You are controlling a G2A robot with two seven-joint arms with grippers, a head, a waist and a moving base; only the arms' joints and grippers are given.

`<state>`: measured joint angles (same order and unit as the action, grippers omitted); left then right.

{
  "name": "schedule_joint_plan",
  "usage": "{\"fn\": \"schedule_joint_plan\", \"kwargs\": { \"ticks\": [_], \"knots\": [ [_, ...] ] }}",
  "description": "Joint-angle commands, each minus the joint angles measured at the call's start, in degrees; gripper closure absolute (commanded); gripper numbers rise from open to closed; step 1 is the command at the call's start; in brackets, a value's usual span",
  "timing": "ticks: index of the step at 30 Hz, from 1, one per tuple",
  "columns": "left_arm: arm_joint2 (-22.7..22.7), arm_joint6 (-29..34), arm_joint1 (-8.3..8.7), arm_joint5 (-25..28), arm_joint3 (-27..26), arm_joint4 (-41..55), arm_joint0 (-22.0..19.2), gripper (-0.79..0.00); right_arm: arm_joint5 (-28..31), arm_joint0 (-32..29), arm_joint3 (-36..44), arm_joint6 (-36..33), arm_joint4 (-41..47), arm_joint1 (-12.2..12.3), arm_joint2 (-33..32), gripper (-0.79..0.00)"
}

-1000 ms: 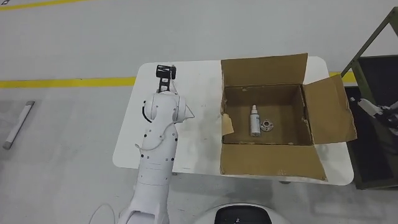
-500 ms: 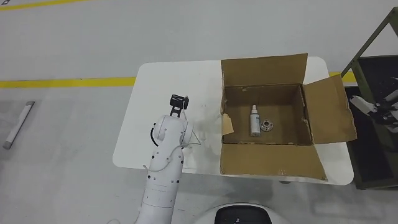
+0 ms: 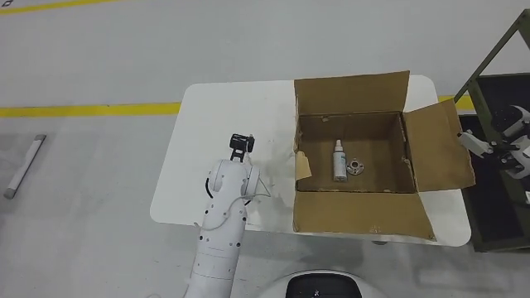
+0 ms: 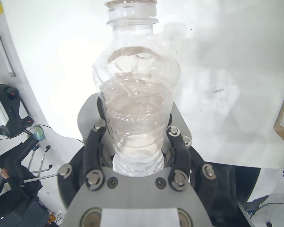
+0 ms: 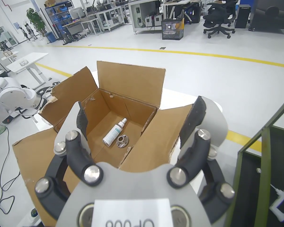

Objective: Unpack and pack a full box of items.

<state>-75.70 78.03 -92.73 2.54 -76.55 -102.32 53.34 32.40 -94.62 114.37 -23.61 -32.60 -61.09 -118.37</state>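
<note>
My left gripper (image 4: 136, 109) is shut on a clear plastic bottle (image 4: 137, 72) with a white cap, holding it low on the body above the white table (image 4: 215, 48). From above, that gripper (image 3: 242, 142) hangs over the table's left half, left of the open cardboard box (image 3: 356, 207). A white spray bottle (image 3: 339, 161) and a small metal flange (image 3: 356, 166) lie on the box floor. My right gripper (image 5: 139, 109) stands open and holds nothing. It is off the table's right end (image 3: 495, 136), looking into the box (image 5: 130, 88) at the spray bottle (image 5: 114, 132) and flange (image 5: 122, 141).
All of the box's flaps are folded outward; the right flap (image 3: 443, 145) reaches toward my right gripper. A green metal rack (image 3: 497, 74) stands just right of the table. The table's left half (image 3: 199, 182) is bare.
My left arm has drawn back from the table's far edge toward the near side and slightly toward the box. The right gripper has come further into the top view at the right edge.
</note>
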Motion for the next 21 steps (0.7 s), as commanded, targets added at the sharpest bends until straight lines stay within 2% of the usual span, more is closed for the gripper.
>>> {"fn": "schedule_joint_plan", "kwargs": {
  "ticks": [1,6,7,8,9,10,16,21],
  "knots": [
    [-0.24,1.08,0.0,-0.1,0.32,1.31,0.17,0.0,0.0,0.0,0.0,0.0,0.0,0.0,0.0,-0.785],
    [-0.28,0.81,0.13,0.73,0.77,1.88,0.87,0.0,-0.43,-0.19,1.05,0.11,0.0,-0.04,2.04,-0.785],
    [-0.32,0.64,0.13,0.94,0.76,2.48,0.88,-0.083,-0.39,-0.13,1.33,0.0,0.19,-0.03,2.61,-0.785],
    [-0.25,0.61,0.16,1.5,1.01,2.71,0.9,-0.252,-0.24,-0.17,1.6,-0.42,0.54,-0.01,3.42,-0.785],
    [-0.21,0.6,0.19,1.5,1.22,2.47,0.9,-0.702,-0.21,-0.26,1.67,-0.77,0.75,0.0,3.85,-0.785],
    [-0.19,0.78,0.2,1.46,1.69,2.63,0.88,-0.785,-0.35,-0.35,1.78,-1.28,0.94,0.02,4.3,-0.785],
    [-0.22,0.57,0.14,0.46,2.38,4.49,0.41,-0.785,-0.39,-0.24,2.62,-4.7,1.09,0.24,7.75,-0.785],
    [-0.53,0.68,0.31,-0.23,1.79,4.21,0.3,-0.785,-1.5,2.21,1.89,-9.01,1.83,0.5,12.4,-0.785]
  ]
}}
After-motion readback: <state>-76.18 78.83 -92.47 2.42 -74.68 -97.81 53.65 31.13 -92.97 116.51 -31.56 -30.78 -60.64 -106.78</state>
